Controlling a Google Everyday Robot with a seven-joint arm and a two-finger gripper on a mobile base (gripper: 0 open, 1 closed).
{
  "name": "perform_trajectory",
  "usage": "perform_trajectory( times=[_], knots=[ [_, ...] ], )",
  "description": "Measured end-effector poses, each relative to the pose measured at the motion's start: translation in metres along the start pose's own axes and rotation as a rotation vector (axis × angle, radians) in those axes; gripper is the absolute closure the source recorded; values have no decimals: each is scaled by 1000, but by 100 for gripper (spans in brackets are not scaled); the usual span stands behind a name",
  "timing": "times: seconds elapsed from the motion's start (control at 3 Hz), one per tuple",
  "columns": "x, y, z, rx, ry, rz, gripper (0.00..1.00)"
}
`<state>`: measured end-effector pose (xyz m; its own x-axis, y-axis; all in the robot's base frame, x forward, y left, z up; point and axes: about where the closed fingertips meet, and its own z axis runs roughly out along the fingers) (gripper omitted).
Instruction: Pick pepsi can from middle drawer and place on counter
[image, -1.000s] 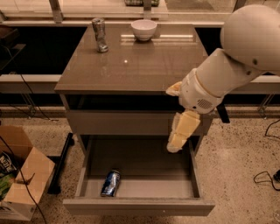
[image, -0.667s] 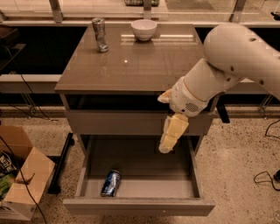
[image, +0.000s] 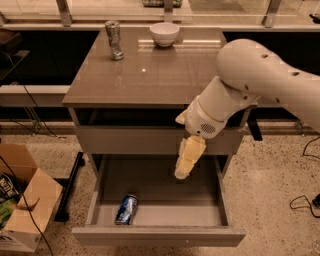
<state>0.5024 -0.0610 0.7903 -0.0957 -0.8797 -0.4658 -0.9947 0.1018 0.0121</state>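
Note:
The pepsi can (image: 127, 209) is blue and lies on its side in the front left of the open middle drawer (image: 160, 236), on the pale inner floor. My gripper (image: 182, 173) hangs from the white arm, pointing down over the middle of the drawer. It is above and to the right of the can and apart from it. The glossy grey-brown counter (image: 150, 75) tops the cabinet above.
A plain silver can (image: 114, 40) and a white bowl (image: 164, 34) stand at the back of the counter. A closed grey drawer front (image: 130, 140) sits above the open drawer. A cardboard box (image: 22, 210) stands on the floor at left. Cables (image: 300, 202) lie at right.
The arm has swung to the left and the gripper has come lower, nearer the open drawer. The pepsi can has not moved.

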Motion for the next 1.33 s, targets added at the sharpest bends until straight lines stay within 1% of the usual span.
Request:
perform_trajectory(
  times=[0.33, 0.67, 1.0, 1.33],
  knots=[
    [-2, -5, 56, -53, 104, -9, 0],
    [-4, -9, 116, -97, 163, -70, 0],
    [-1, -12, 184, -121, 123, -135, 0],
    [2, -17, 223, -139, 9, -130, 0]
  ],
)
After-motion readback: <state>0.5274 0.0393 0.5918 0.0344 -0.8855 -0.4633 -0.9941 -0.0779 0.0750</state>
